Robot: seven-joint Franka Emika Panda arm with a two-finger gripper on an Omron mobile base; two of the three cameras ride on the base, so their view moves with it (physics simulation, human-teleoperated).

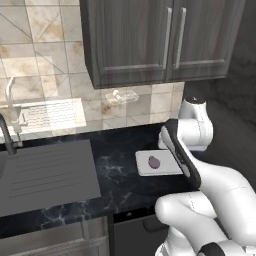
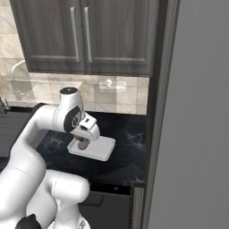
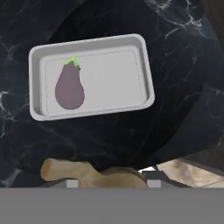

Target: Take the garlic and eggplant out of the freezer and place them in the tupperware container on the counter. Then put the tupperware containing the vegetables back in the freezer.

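Observation:
The white tupperware container lies on the black counter, and the purple eggplant rests in its left half. My gripper hovers above the counter just beside the container's long edge, shut on the brownish garlic, which fills the gap between the fingertips. From the left base view, the container with the eggplant shows partly behind my forearm. In the right base view my hand hangs over the container. The freezer's wide grey door stands on the right.
A grey sink with drainboard and a faucet take up the left of the counter. Dark wood wall cabinets hang above. Bare black counter lies between the container and the freezer.

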